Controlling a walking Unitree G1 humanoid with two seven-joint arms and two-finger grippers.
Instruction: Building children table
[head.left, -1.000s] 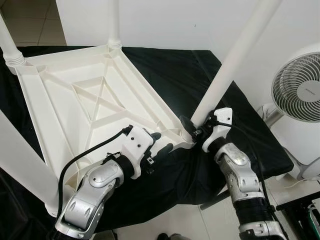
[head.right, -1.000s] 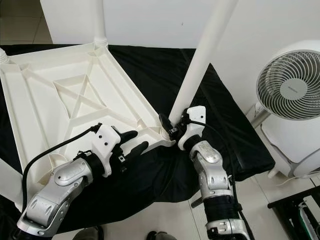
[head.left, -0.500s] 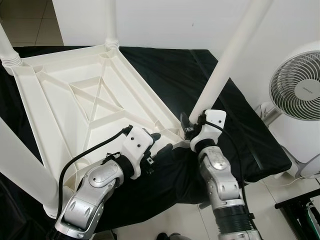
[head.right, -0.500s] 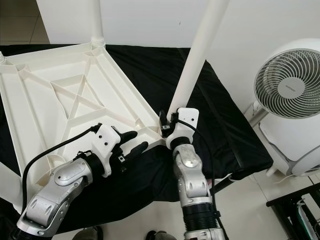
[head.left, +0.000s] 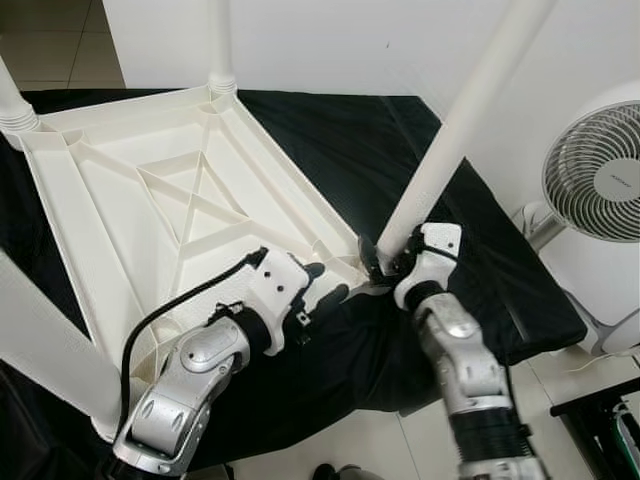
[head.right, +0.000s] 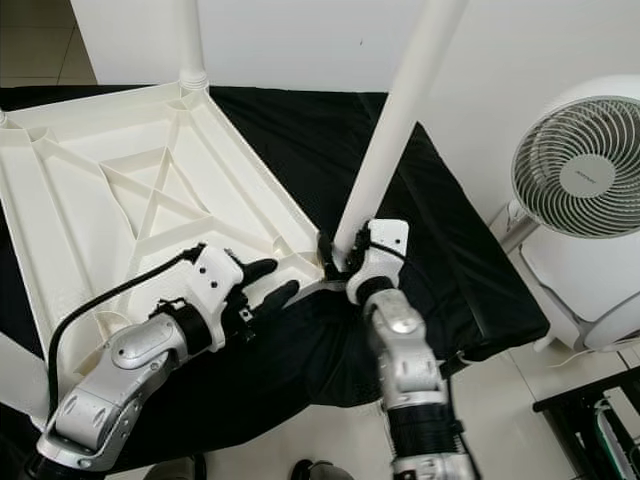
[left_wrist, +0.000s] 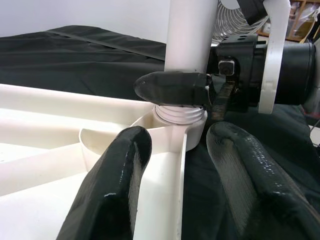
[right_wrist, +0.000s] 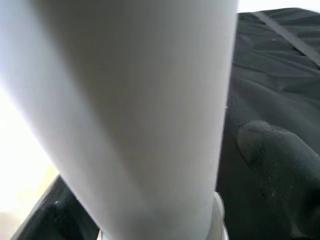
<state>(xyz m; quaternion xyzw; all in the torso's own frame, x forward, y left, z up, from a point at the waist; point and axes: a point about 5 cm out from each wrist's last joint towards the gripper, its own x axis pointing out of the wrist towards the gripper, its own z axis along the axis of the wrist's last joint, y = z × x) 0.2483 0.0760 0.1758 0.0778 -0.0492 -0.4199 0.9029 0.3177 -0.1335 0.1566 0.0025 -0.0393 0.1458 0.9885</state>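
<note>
"Left wrist view puts the right end effector (left_wrist: 200, 92) open round the foot of the white leg (head.left: 455, 130), just above the threaded neck in the corner socket (left_wrist: 172, 125). Why there?"

"Probably to twist the leg home; gripping low would give control."

"And the left end effector (head.left: 322, 293)?"

"Fingers spread wide, astride the tabletop (head.left: 150, 200) rim beside that socket, holding nothing. I'd judge it steadies the frame."

"Where's the tabletop?"

"Upside down on a black-draped worktop (head.left: 500, 270), other legs already upright; a fan (head.left: 595, 185) stands beyond the socket."
</note>
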